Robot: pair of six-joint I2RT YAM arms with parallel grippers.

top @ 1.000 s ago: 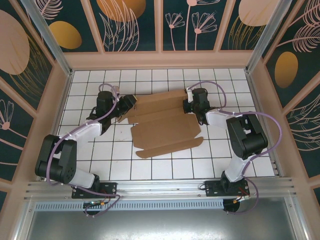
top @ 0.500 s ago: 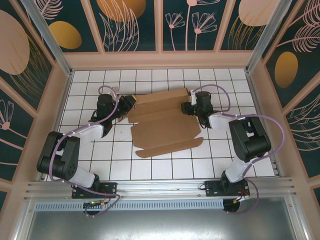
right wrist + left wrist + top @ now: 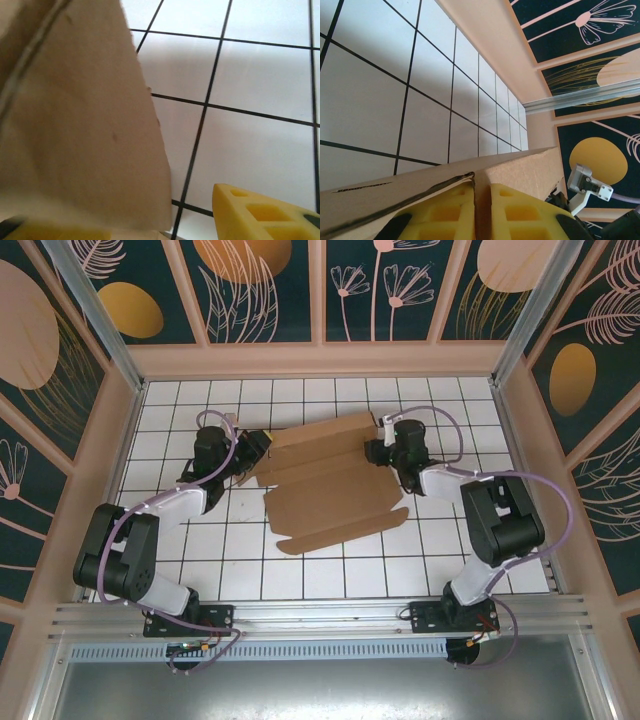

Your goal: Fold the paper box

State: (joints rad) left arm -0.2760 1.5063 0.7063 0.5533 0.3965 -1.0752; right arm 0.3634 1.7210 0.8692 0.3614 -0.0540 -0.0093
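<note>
The paper box (image 3: 330,485) lies mostly flat on the white tiled table, a brown die-cut sheet with its far strip raised a little. My left gripper (image 3: 256,453) is at the sheet's far left corner. In the left wrist view its yellow pads (image 3: 445,215) are shut on a cardboard flap (image 3: 530,167) that stands on edge between them. My right gripper (image 3: 376,450) is at the far right corner. In the right wrist view a flap (image 3: 85,125) lies over one finger, and the other yellow finger (image 3: 260,210) stands apart from it with bare tile between.
Low pink walls (image 3: 320,360) ring the tiled table (image 3: 230,560). A metal rail (image 3: 320,615) runs along the near edge by the arm bases. White tiles lie in front of the sheet and on both sides.
The right gripper, earlier closed at the far right corner, has opened and let go of that flap. The left gripper has closed tighter on its flap. The sheet has shifted slightly right.
</note>
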